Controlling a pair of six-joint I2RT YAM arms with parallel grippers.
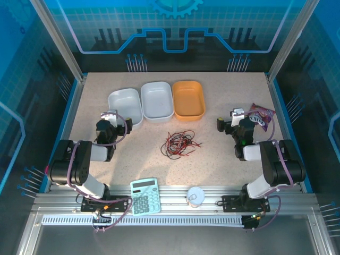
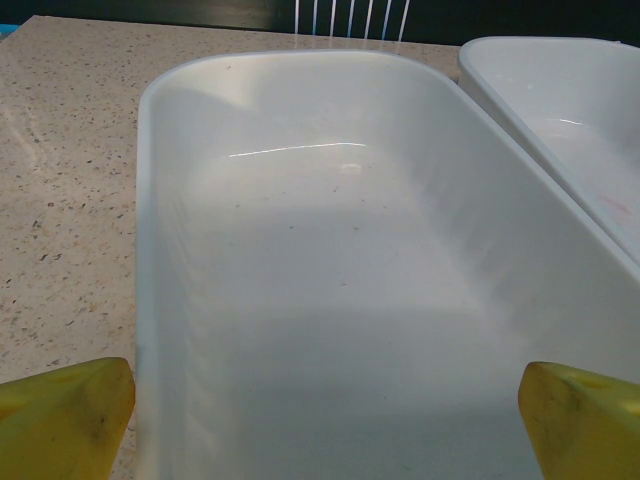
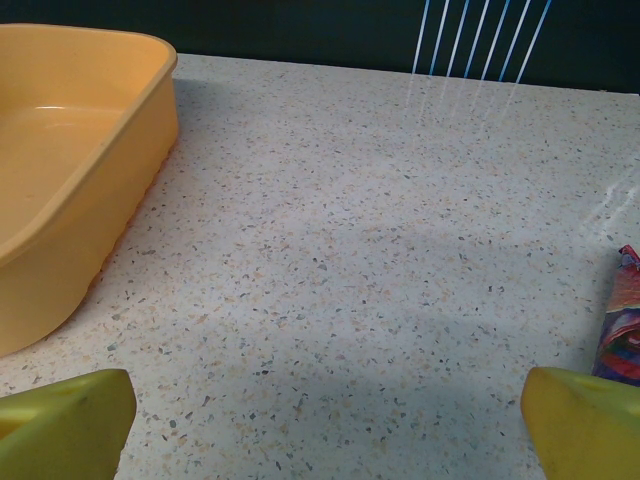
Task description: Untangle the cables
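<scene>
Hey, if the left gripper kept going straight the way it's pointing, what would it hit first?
Probably the leftmost white tray: it sits directly ahead between the left gripper's open fingers. Whether rim or floor comes first is hard to judge.

**Both arms folded, jaws wide**

The left arm [image 1: 79,162] and right arm [image 1: 273,159] sit folded back on themselves, elbows outward and forearms angled forward and inward. The left gripper [image 1: 109,113] and right gripper [image 1: 237,112] point forward. Each has its yellow fingertips [image 2: 70,415] spread far apart, holding nothing.
</scene>
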